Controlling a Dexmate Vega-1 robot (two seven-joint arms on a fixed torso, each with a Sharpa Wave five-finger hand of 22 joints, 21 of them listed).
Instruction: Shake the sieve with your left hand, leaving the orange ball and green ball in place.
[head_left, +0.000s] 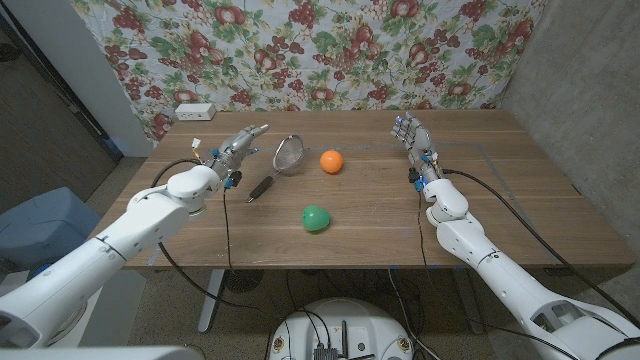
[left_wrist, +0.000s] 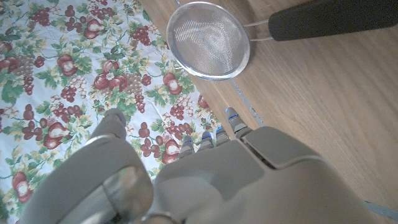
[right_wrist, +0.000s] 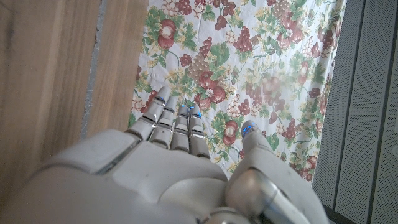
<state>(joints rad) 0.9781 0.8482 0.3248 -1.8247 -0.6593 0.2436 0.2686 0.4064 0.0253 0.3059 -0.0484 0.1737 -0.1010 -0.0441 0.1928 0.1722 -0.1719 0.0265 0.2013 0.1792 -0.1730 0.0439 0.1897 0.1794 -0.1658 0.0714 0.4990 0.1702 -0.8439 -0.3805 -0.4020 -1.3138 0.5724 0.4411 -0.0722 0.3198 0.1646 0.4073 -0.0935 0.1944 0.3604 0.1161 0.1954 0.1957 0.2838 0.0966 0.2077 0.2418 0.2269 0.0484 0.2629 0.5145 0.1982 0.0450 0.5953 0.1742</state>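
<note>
A metal mesh sieve (head_left: 289, 153) with a black handle (head_left: 261, 187) lies on the wooden table (head_left: 380, 220) left of centre. Its bowl (left_wrist: 208, 41) and handle (left_wrist: 329, 18) also show in the left wrist view. An orange ball (head_left: 331, 161) sits just right of the bowl, and a green ball (head_left: 316, 218) lies nearer the front edge. My left hand (head_left: 238, 150) hovers just left of the sieve, fingers apart, holding nothing. My right hand (head_left: 413, 137) stands right of centre near the back, fingers extended and empty.
A floral cloth (head_left: 330, 50) hangs behind the table. A white power strip (head_left: 194, 112) lies at the back left corner. Cables (head_left: 500, 205) trail across the right side of the table.
</note>
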